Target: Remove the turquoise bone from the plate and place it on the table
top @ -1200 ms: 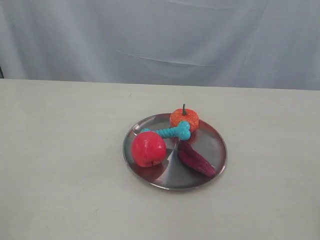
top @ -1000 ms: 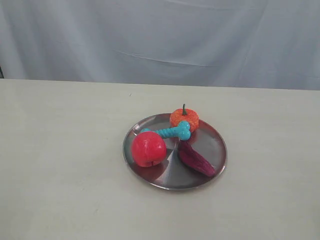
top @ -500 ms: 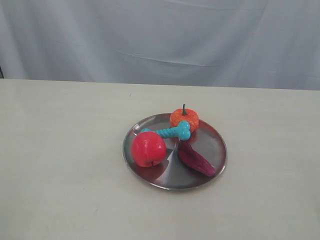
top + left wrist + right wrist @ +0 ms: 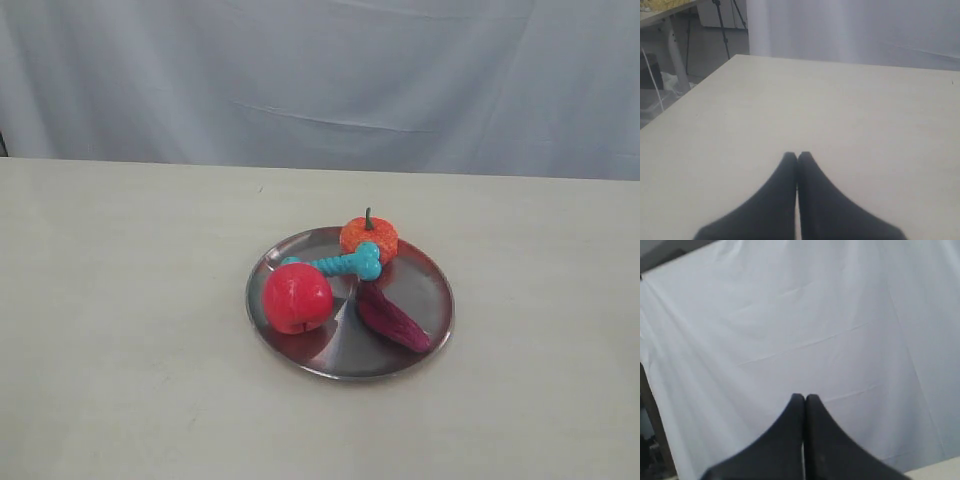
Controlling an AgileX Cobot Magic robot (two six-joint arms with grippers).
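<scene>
The turquoise bone (image 4: 338, 263) lies on the steel plate (image 4: 430, 290) in the exterior view, between a red apple and an orange fruit. The plate rests on the cream table (image 4: 120, 330). Neither gripper shows in the exterior view. In the left wrist view my left gripper (image 4: 797, 156) is shut, its black fingers pressed together with nothing between them, above bare table (image 4: 850, 110). In the right wrist view my right gripper (image 4: 804, 398) is shut and empty, facing the white curtain (image 4: 805, 315). Neither wrist view shows the bone or the plate.
On the plate with the bone sit a red apple (image 4: 297, 298), an orange fruit (image 4: 368, 237) with a dark stem and a dark red piece (image 4: 392, 318). A white curtain (image 4: 320, 80) hangs behind the table. Past the table's edge stand a tripod (image 4: 725, 25) and clutter.
</scene>
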